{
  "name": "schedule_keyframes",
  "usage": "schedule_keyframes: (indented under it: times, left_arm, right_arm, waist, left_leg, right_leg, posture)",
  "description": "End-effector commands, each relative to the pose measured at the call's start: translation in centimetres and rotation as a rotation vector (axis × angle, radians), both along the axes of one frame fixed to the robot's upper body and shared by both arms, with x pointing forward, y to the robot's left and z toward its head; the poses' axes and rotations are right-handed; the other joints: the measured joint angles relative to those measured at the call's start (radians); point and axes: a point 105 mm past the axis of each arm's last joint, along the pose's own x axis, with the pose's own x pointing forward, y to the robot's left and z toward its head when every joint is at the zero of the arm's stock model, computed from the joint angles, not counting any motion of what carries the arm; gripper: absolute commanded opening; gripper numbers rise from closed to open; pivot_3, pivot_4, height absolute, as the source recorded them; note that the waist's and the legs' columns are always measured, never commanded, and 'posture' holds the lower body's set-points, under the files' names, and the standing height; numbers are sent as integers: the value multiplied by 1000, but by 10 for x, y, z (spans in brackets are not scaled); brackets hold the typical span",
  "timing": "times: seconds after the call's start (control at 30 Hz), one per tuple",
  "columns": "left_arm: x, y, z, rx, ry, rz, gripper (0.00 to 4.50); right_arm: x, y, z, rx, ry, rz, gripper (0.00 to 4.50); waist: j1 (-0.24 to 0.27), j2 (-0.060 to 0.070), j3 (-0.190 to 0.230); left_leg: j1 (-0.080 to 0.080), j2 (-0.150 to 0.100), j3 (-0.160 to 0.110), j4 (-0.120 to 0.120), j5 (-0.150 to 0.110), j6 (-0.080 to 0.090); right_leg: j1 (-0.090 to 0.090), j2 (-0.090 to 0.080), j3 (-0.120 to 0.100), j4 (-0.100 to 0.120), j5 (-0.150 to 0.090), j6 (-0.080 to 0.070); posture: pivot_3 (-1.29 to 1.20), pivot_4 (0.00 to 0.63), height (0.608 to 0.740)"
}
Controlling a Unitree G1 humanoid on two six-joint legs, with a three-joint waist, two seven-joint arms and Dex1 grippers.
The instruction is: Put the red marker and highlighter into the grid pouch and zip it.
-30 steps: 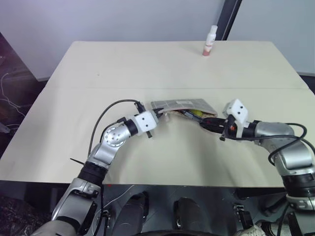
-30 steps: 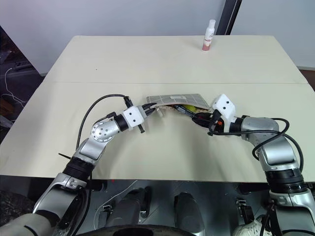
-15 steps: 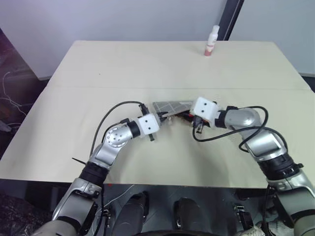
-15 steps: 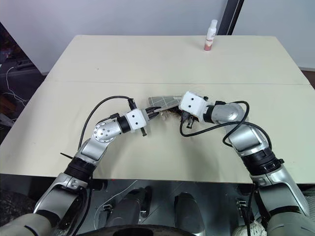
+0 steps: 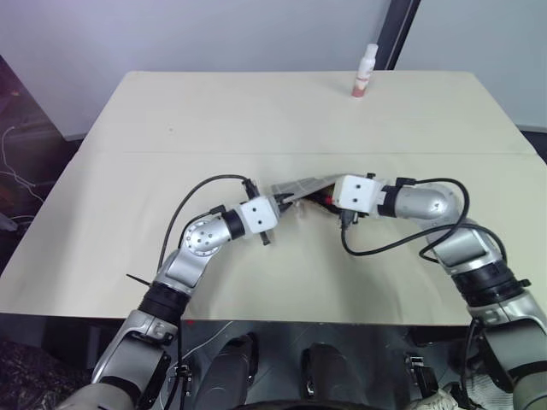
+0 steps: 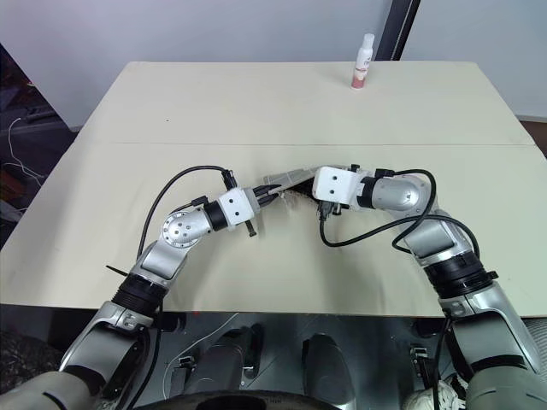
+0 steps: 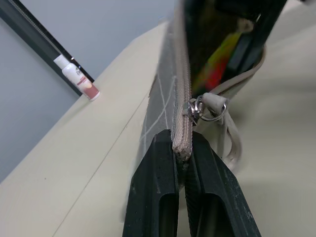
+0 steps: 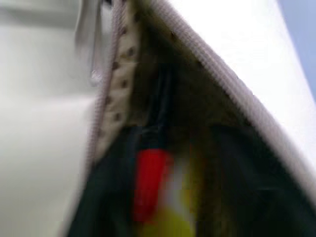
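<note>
The grid pouch rests at the table's middle with its mouth held open. My left gripper is shut on the fabric end of the zipper, just below the metal pull tab. Inside the pouch the red marker's cap lies beside the yellow highlighter. Both also appear as red and yellow streaks in the left wrist view. My right gripper comes in from the right, its tip at the pouch's mouth and hidden by the fabric.
A white bottle with a pink band stands near the far edge of the beige table. A seam runs across the tabletop behind the pouch. Black cables loop from both wrists over the near half.
My right arm swung left from the pouch's right end to its mouth and rolled its wrist. The pouch now stands up on edge. The left gripper kept its grip and place.
</note>
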Motion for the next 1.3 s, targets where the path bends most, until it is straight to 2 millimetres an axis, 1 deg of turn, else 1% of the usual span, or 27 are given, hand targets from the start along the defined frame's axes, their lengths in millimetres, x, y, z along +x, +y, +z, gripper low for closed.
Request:
schedule_keyframes:
  times: [0.03,0.1,0.2,0.27,0.33,0.4,0.43,0.5,0.53,0.6,0.67,0.77,0.93,1.0,1.1,1.3]
  left_arm:
    - [-1,2,11,-41,-27,6,0]
    - [-1,3,8,-38,-22,7,0]
    - [-2,2,5,-34,-14,4,0]
    - [0,2,4,-33,-9,13,0]
    - [2,2,3,-32,-6,20,0]
    - [2,-2,0,8,-23,15,0]
    - [1,-5,-2,45,-45,1,0]
    - [0,-9,-5,95,-79,-15,0]
    - [0,-11,-5,103,-88,-17,0]
    - [4,-13,-3,101,-101,1,0]
    - [5,-14,-2,104,-112,7,0]
    - [2,-16,-5,153,-144,-17,0]
    - [0,-15,-6,196,-180,-36,0]
    - [1,-14,-6,197,-183,-35,0]
    - [2,-14,-3,193,-192,-32,0]
    - [3,-15,1,183,-201,-30,0]
  right_arm:
    - [-23,1,24,153,55,79,4309]
    - [-36,-1,27,207,134,106,4309]
    - [-44,-3,34,248,157,109,4309]
    - [-52,1,44,325,184,133,4309]
    - [-61,4,48,405,261,155,4309]
    - [-71,5,37,495,415,146,4309]
    - [-76,3,23,514,502,121,4309]
    - [-86,1,-7,481,610,76,4309]
    - [-89,2,-18,483,646,54,4309]
    - [-92,6,-34,565,725,7,4309]
    - [-94,12,-46,563,734,-8,4309]
    - [-76,21,-52,636,709,-104,4309]
    - [-51,34,-57,702,667,-183,4309]
    - [-47,40,-57,735,675,-191,4309]
    - [-40,53,-50,821,692,-182,4309]
    - [-36,67,-47,831,690,-155,4309]
  waist:
    - [2,0,0]
    - [3,0,0]
    - [0,0,0]
    - [-1,0,0]
    - [1,0,0]
    - [2,0,0]
    - [6,-1,0]
    - [18,-1,0]
    - [22,-1,0]
    - [22,-1,0]
    - [20,-1,0]
    - [17,-1,0]
    - [19,-1,0]
    - [22,-1,0]
    - [21,-1,0]
    - [19,-1,0]
  left_leg:
    - [0,0,0,0,0,0]
    - [0,0,0,0,0,0]
    - [0,0,0,1,0,0]
    - [0,0,0,1,0,0]
    - [1,1,0,1,0,0]
    - [0,1,0,1,0,0]
    - [0,1,0,1,0,0]
    - [0,1,-1,0,0,0]
    - [0,0,0,0,0,0]
    - [0,0,0,0,0,0]
    - [0,0,0,1,0,0]
    - [0,1,0,1,0,0]
    - [0,1,0,1,0,0]
    - [0,0,0,0,0,0]
    - [0,1,0,0,0,0]
    - [0,0,0,0,0,0]
  right_leg:
    - [0,0,0,0,0,0]
    - [0,0,0,0,0,0]
    - [1,0,0,0,0,0]
    - [1,0,0,0,0,-1]
    - [1,0,0,0,0,-1]
    - [1,0,0,0,0,-1]
    - [1,0,0,0,0,-1]
    - [1,0,0,-1,0,-1]
    - [1,-1,0,-1,0,-1]
    - [0,-1,0,-1,0,-1]
    - [0,-1,0,-1,0,-1]
    - [0,0,0,0,0,-1]
    - [0,0,0,0,0,-1]
    - [0,0,0,0,0,-1]
    - [-1,0,0,0,0,-1]
    - [0,0,0,0,0,-1]
  posture:
    - [0,150,740]
    - [0,150,740]
    - [0,150,740]
    - [0,150,740]
    - [0,150,740]
    - [0,150,740]
    - [0,150,740]
    - [0,150,740]
    - [0,150,740]
    - [0,150,740]
    - [0,150,740]
    - [0,150,740]
    - [0,150,740]
    - [0,150,740]
    - [0,150,740]
    - [0,150,740]
